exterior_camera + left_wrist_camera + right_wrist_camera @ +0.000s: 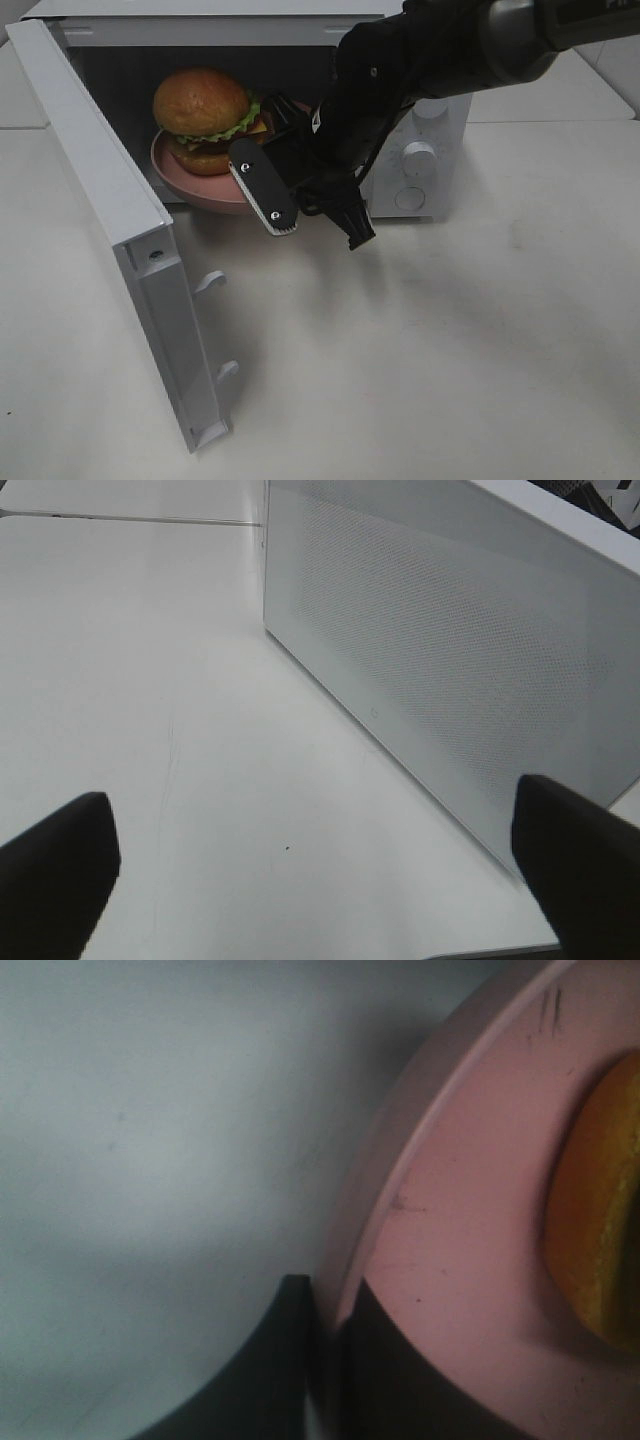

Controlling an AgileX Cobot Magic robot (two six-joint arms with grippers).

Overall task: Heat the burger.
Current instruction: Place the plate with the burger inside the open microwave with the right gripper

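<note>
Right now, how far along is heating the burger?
Done: the microwave door is open, and the burger on its pink plate sits at the cavity mouth. In hand: the right gripper pinches the plate rim. To do: push the plate further in, release, pull the arm out, shut the door, set the knobs. The left gripper is open and empty.

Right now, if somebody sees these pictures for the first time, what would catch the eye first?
The burger on its pink plate, sitting in the mouth of the white microwave whose door hangs wide open to the left. Next, the black right gripper, pinching the plate's rim at the oven's front.
</note>
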